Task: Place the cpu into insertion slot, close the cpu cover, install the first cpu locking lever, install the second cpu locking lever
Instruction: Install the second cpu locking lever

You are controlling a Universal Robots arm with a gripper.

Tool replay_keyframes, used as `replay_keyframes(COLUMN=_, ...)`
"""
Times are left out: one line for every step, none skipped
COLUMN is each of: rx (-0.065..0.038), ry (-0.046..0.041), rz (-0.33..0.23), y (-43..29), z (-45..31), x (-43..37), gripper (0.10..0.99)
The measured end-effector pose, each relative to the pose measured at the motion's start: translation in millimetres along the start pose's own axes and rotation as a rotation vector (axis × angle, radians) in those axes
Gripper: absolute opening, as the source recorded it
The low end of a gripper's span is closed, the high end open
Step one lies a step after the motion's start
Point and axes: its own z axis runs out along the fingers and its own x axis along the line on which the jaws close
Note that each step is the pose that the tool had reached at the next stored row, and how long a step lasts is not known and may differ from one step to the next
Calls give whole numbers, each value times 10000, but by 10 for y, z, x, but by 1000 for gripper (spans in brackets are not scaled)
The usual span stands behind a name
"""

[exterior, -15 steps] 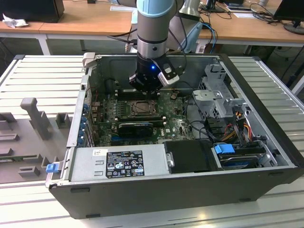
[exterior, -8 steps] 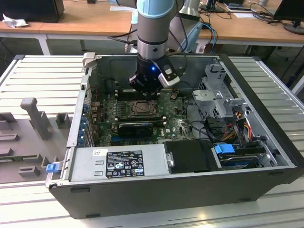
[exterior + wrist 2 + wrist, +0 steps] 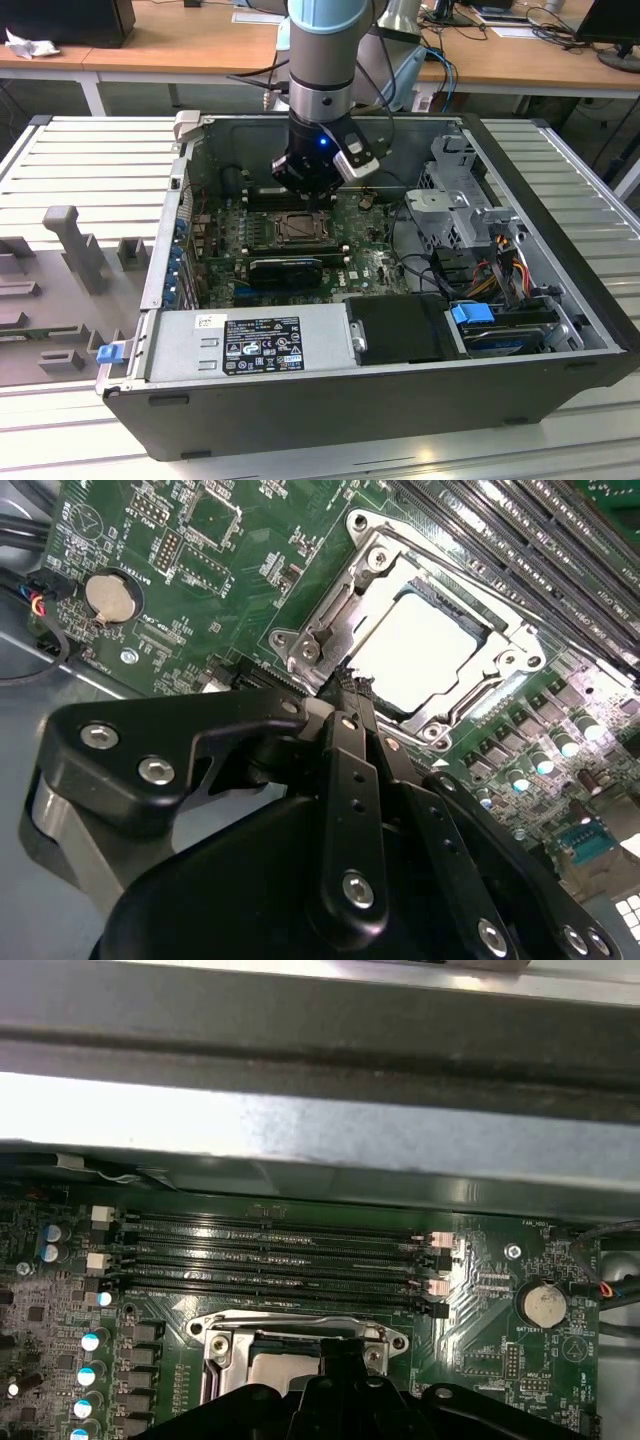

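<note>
Hovering with fingers pinched together, one gripper [image 3: 348, 685] nears one cpu [image 3: 415, 645] (four memory slots [image 3: 270, 1255] beside) inside a computer case [image 3: 560, 330] on a slatted metal table [image 3: 90, 170].

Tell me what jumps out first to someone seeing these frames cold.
In the exterior view, the arm's gripper hangs inside the open computer case, low over the green motherboard. In the second wrist view, the bright cpu sits in the insertion slot with the silver cpu cover framing it, and the black fingers come together at the cover's edge. The first wrist view shows long black memory slots beside the socket.
</note>
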Motion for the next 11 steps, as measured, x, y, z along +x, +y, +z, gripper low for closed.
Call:
replay_keyframes(rx=1, ry=0, rz=1, y=-1, z=0, x=0, gripper=106)
replay_keyframes(rx=4, ry=1, rz=1, y=-4, z=-1, x=1, gripper=106)
replay_keyframes(rx=4, ry=2, rz=1, y=-8, z=-2, x=1, gripper=106)
replay_keyframes(rx=4, ry=2, rz=1, y=-18, z=-2, x=2, gripper=106)
replay_keyframes(rx=2, ry=1, rz=1, y=-29, z=-3, x=3, gripper=106)
replay_keyframes(rx=5, ry=2, rz=2, y=-33, z=-3, x=3, gripper=106)
replay_keyframes(rx=6, ry=2, rz=1, y=-37, z=-4, x=3, gripper=106)
replay_keyframes(rx=7, ry=2, rz=0, y=-40, z=-4, x=3, gripper=106)
replay_keyframes(rx=6, ry=1, rz=1, y=-47, z=-5, x=4, gripper=106)
replay_keyframes(rx=6, ry=1, rz=2, y=-52, z=-5, x=4, gripper=106)
replay_keyframes(rx=7, ry=2, rz=1, y=-58, z=-6, x=4, gripper=106)
